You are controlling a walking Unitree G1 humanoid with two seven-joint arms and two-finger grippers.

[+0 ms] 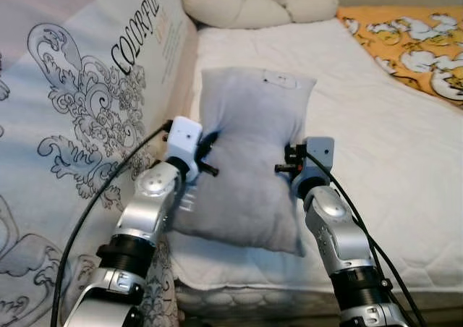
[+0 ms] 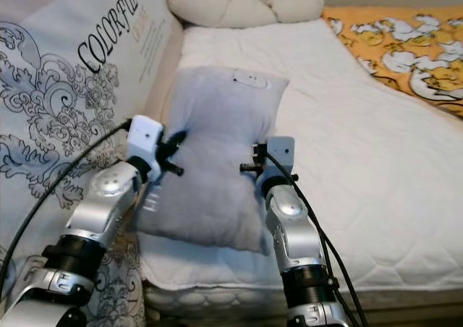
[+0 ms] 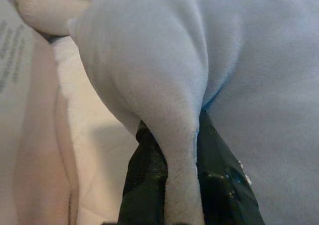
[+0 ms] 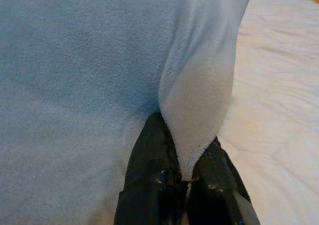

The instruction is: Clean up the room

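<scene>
I have both arms up in front of me, each pinching one side edge of the grey pillow (image 1: 246, 160). The left gripper (image 3: 172, 185) has its two black fingers pressed onto a fold of the fabric, the ridge of cloth squeezed between them, and the right gripper (image 4: 187, 170) does the same on the opposite edge — its fingers close together with a wedge of pillow caught in the gap. From the head camera the pillow stands lengthwise between my wrists, its far end with a small white label (image 1: 281, 79) pointing toward the head of the bed, its near end reaching the mattress edge; I cannot tell whether it rests on the bed or is lifted slightly off it. Beneath it is the white quilted mattress (image 1: 376, 168). To my left a large printed cushion (image 1: 79, 124) with black scrollwork and lettering leans along the bedside, just beside the pillow. At the far end lies a long cream bolster (image 1: 253, 9), and on the far right — well apart from the pillow — an orange patterned blanket (image 1: 412, 37).
</scene>
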